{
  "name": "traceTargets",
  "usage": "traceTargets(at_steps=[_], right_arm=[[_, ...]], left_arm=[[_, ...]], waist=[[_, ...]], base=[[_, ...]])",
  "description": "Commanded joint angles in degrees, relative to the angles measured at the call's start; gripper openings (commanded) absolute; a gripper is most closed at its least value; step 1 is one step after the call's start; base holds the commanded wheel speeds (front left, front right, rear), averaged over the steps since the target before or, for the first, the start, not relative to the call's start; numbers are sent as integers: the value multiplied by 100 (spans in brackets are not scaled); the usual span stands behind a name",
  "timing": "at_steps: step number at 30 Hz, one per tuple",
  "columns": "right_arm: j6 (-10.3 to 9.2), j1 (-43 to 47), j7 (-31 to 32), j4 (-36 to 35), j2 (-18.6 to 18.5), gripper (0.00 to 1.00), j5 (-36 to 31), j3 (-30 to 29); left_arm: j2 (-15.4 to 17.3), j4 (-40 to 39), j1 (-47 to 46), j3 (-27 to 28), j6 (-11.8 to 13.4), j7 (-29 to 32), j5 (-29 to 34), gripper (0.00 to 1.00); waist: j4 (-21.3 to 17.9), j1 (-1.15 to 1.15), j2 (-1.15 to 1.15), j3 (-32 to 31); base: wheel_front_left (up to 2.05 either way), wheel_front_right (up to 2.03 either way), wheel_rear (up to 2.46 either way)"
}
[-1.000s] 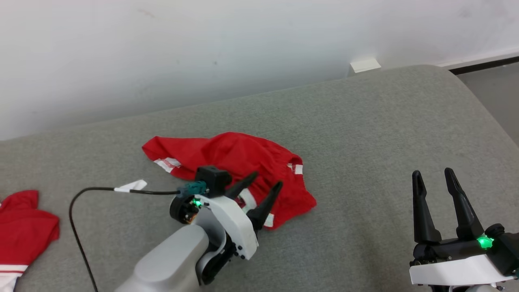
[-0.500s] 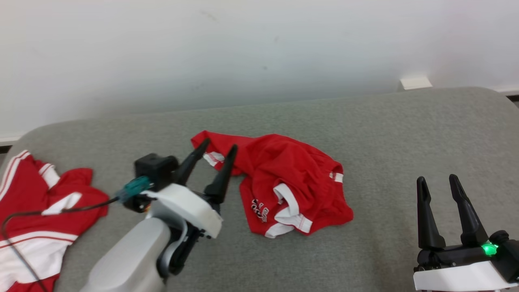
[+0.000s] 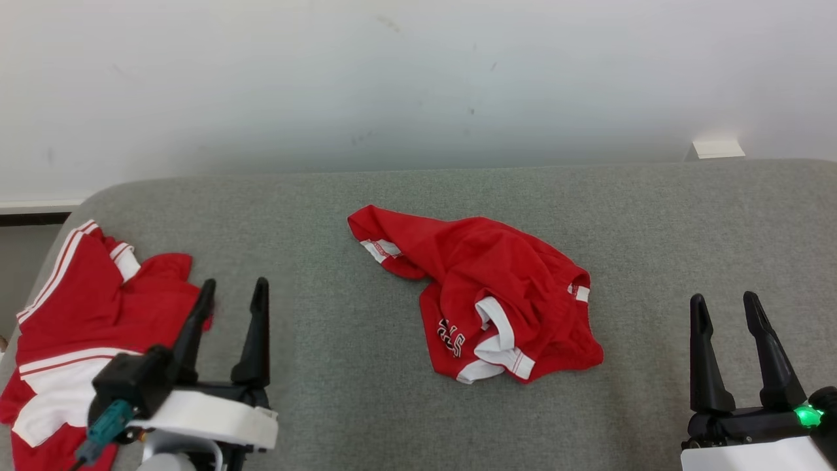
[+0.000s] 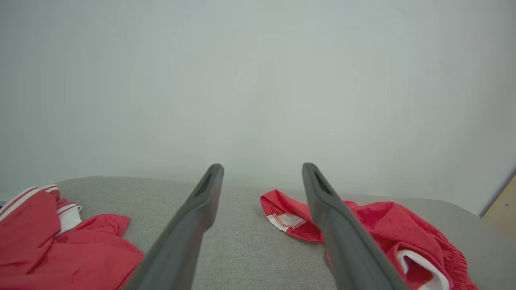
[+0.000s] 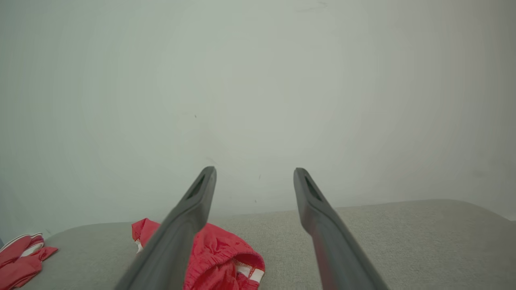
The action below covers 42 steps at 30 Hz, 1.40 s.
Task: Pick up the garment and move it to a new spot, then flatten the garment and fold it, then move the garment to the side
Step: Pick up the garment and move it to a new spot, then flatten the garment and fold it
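Head view: red garment [image 3: 484,301] lying bunched mid-surface, both grippers clear of it

The garment is lying in a crumpled heap near the middle of the grey padded surface [image 3: 654,229], with white trim and dark lettering showing at its near edge. Nothing is touching it. A second ago the left gripper [image 3: 234,284] was reaching over the cloth. Now it is moving above the table at the lower left, well apart from the garment, with its two dark fingers spread wide and holding nothing. The camera has also swung during that time, so the whole scene is sitting differently in frame. The right gripper [image 3: 724,299] is waiting at the lower right, its jaws equally wide and empty. Another red-and-white garment [image 3: 85,307] is lying at the far left edge. The move to a new spot seems finished, and flattening looks like the next step.
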Motion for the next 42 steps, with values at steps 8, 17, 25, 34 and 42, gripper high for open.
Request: traceTargets(at_steps=[8, 17, 25, 34, 42], right_arm=[[-10, 136, 5, -70, -14, 100, -53, -179], [-10, 116, 5, -1, -13, 100, -67, -141], [-10, 110, 6, 89, -11, 100, -83, 3], [-10, 33, 6, 852, -142, 100, 63, 677], [-10, -422, 291, 1987, -293, 100, 590, 1441]], left_arm=[[-464, -224, 776, 875, -292, -4, 933, 100], [-954, -97, 779, 1353, -789, -4, 1346, 100], [-1173, 8, 727, 1561, -1043, -4, 1582, 100], [-1317, 175, 658, 1572, -1190, -4, 1624, 100], [-1358, 275, 668, 1516, -1240, -4, 1645, 100]], waist=[[9, 0, 0, 81], [27, 0, 0, 121], [87, 0, 0, 106], [379, 0, 0, 22], [678, 0, 0, -47]], base=[[0, 0, 0], [0, 0, 0], [0, 0, 0], [0, 0, 0], [0, 0, 0]])
